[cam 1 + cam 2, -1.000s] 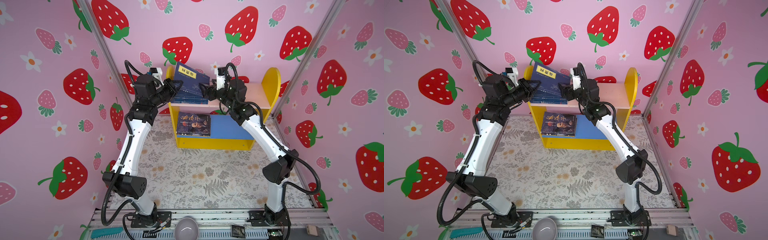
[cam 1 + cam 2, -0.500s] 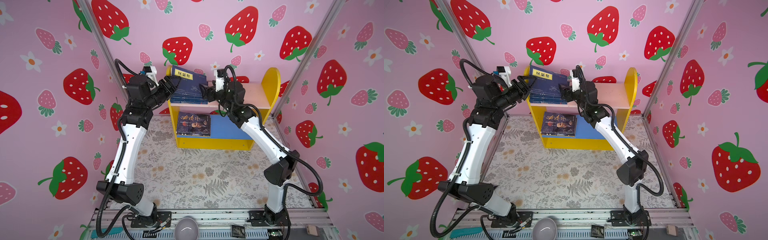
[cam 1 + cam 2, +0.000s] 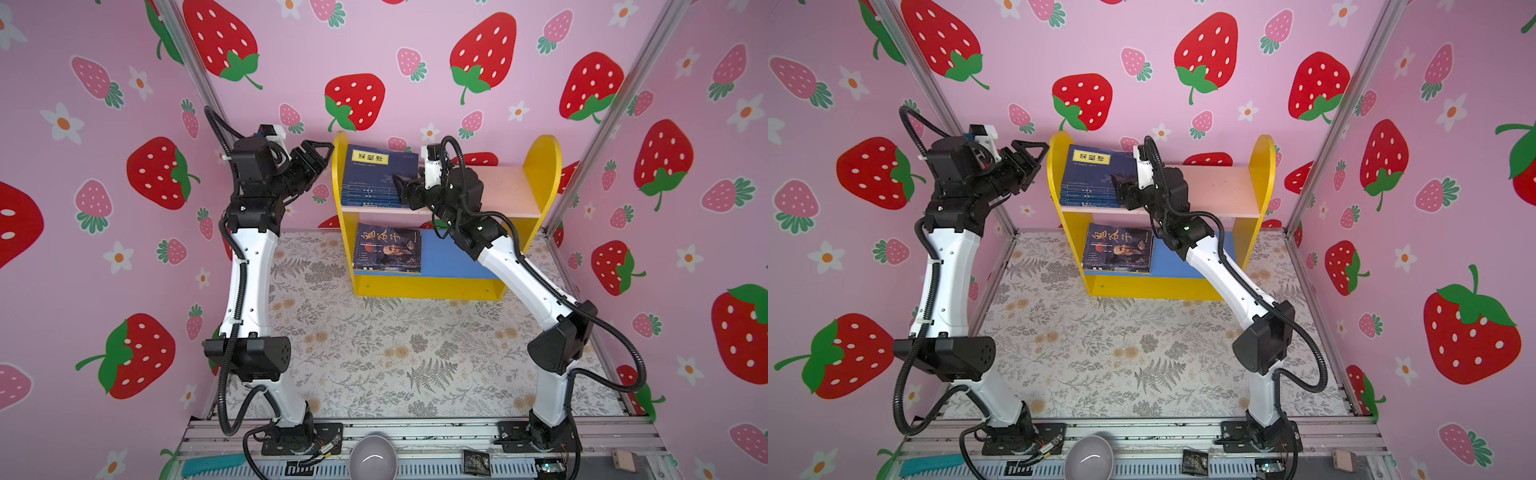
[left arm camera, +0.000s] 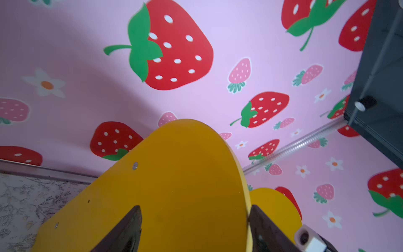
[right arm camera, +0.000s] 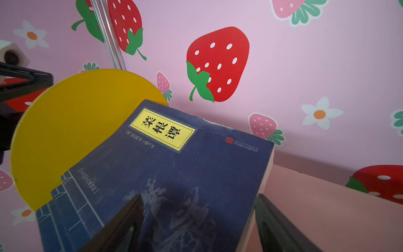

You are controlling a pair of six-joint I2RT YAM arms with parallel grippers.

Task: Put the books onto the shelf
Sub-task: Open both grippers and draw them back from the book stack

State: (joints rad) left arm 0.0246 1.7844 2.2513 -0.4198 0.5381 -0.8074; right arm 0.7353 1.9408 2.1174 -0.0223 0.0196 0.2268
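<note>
Though left end effector (image 3: pixel 327 161) and right end effector (image 3: pixel 398 190) gape, stacked books (image 3: pixel 372 176) hide covers.

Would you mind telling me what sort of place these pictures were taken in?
Probably a staged robot test booth dressed like a child's room: strawberry-print walls between aluminium posts, a left arm and right arm bolted to a rail, and a toy-like yellow shelf on a floral mat.
</note>
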